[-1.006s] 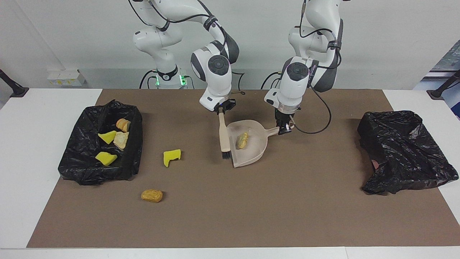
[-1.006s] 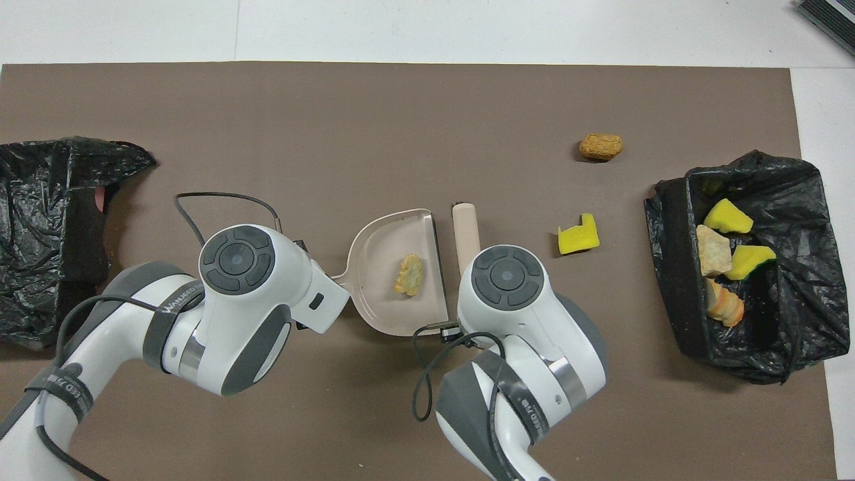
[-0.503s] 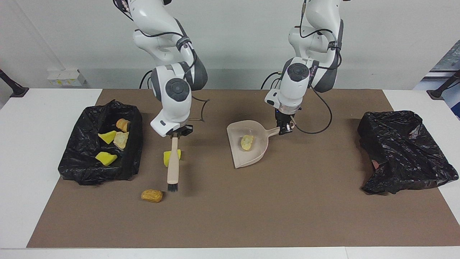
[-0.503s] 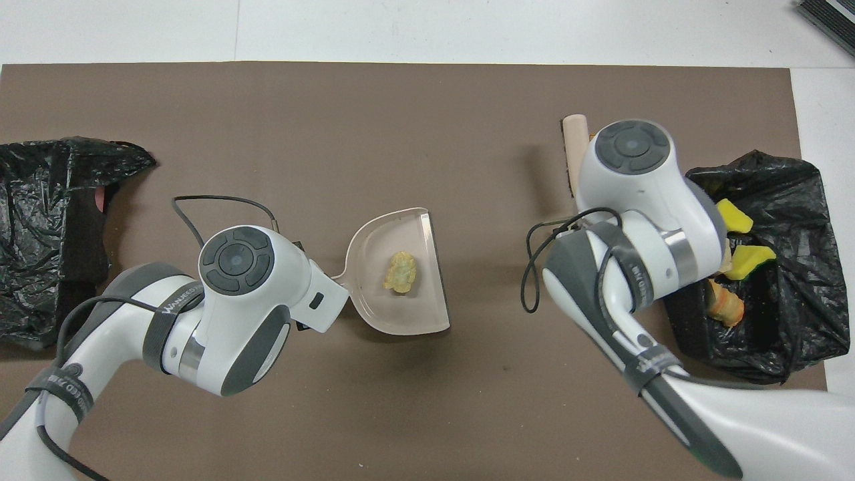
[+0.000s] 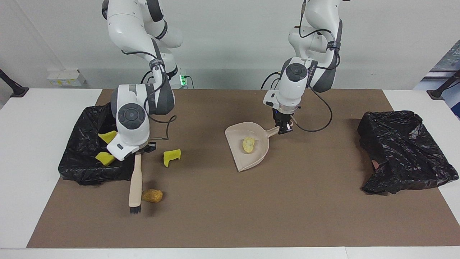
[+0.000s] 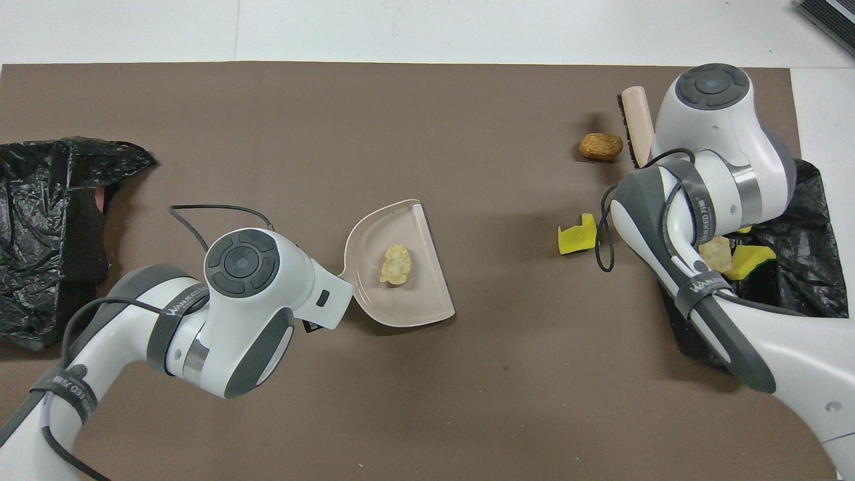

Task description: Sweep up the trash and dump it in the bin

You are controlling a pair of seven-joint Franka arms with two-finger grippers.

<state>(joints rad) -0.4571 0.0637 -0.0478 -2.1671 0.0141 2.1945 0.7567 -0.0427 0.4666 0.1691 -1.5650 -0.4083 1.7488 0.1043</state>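
My right gripper (image 5: 143, 148) is shut on the handle of a beige brush (image 5: 136, 181). The brush points away from the robots, its black bristles low beside an orange-brown lump of trash (image 5: 152, 195) (image 6: 600, 146), on the lump's bin side. A yellow sponge chunk (image 5: 171, 157) (image 6: 578, 235) lies on the mat nearer the robots. My left gripper (image 5: 285, 128) is shut on the handle of the beige dustpan (image 5: 235, 133) (image 6: 427, 307), which carries one yellowish lump (image 5: 248, 144) (image 6: 396, 263). The black-lined bin (image 5: 77, 158) (image 6: 811, 267) at the right arm's end holds more scraps.
A crumpled black bag (image 5: 402, 151) (image 6: 47, 220) lies at the left arm's end of the brown mat (image 5: 287, 208). A cable loops from each wrist. My right arm hangs over part of the bin.
My right arm swung the brush from the dustpan's mouth toward its own end of the table, past the yellow sponge, down beside the orange-brown lump. The dustpan turned slightly.
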